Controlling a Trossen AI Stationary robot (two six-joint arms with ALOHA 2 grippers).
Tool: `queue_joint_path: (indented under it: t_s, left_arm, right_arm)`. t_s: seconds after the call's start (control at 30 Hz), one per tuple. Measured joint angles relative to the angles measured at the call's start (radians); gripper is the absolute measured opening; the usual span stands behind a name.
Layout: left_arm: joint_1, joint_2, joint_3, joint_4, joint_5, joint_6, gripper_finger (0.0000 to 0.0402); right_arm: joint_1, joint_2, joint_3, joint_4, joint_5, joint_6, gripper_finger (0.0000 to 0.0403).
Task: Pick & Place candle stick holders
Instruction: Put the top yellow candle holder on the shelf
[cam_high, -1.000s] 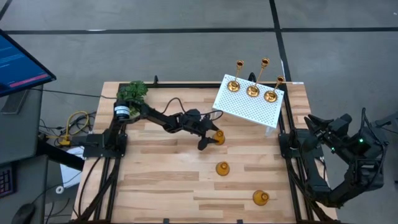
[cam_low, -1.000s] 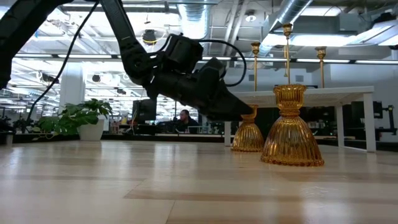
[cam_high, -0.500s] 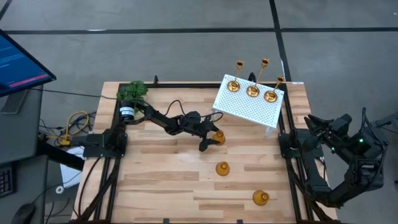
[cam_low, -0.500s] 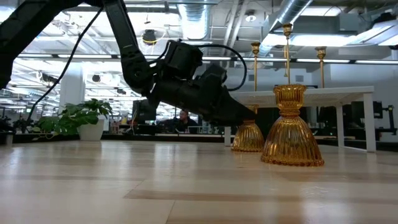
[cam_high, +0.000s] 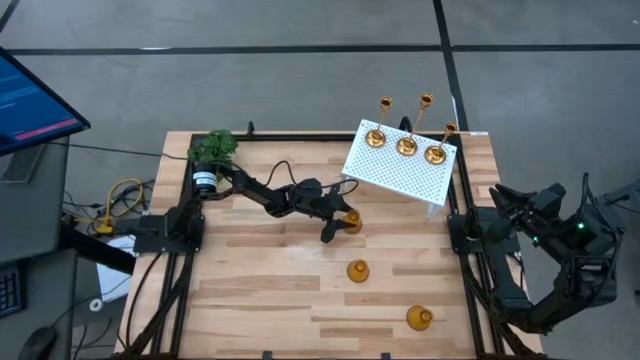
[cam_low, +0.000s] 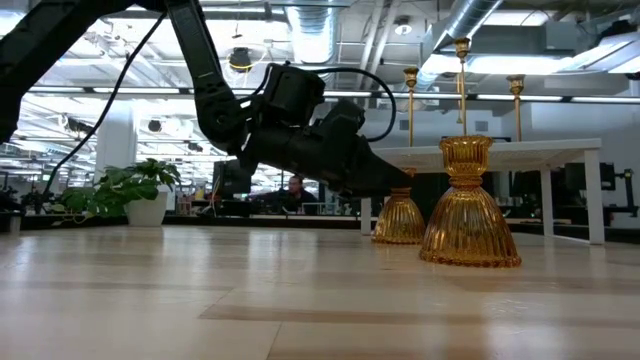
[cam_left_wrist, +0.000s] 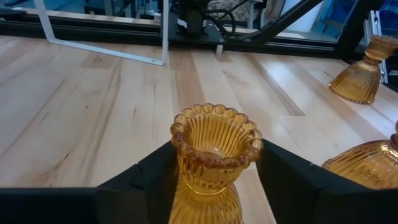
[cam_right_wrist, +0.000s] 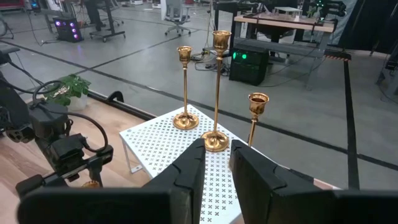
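Three tall brass candle sticks (cam_high: 406, 143) stand on their round bases on the white perforated stand (cam_high: 400, 175) at the far right. Three squat amber holders rest on their wide bases on the table: one mid-table (cam_high: 357, 270), one near the front (cam_high: 419, 318), and one (cam_high: 351, 220) between the fingers of my left gripper (cam_high: 345, 222), which is open around it. My right gripper (cam_right_wrist: 217, 158) is parked off the table's right edge, empty, its fingers a narrow gap apart. My left gripper is open around the amber holder's neck just under the beaded cup rim (cam_left_wrist: 186, 163), one finger on each side. The fingers (cam_low: 385, 180) come nearly level, slanting slightly down, from the table's left. The holder stands upright with its base (cam_low: 400, 232) on the table.
A green leafy plant (cam_high: 212, 148) sits at the far left corner. The stand's white leg (cam_left_wrist: 102, 50) is just beyond the holder between my left gripper's fingers. The other two amber holders (cam_left_wrist: 364, 78) (cam_left_wrist: 367, 165) stand close on the near side. A monitor (cam_high: 30, 100) is off the left.
My left gripper has tipped down a little to a flatter angle at the amber holder's neck. The holder stays where it was on the table.
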Motion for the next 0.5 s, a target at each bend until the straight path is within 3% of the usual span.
queue_joint_path:
  t_s: [0.27,0.5]
  left_arm:
    - [0.0,0.0,0.0,0.004,0.0,-0.026,0.0136]
    - [-0.008,0.0,0.0,0.004,0.0,-0.052,0.0136]
  right_arm:
    - [0.0,0.0,0.0,0.0,0.0,0.002,0.0069]
    - [0.0,0.0,0.0,0.0,0.0,0.002,0.0069]
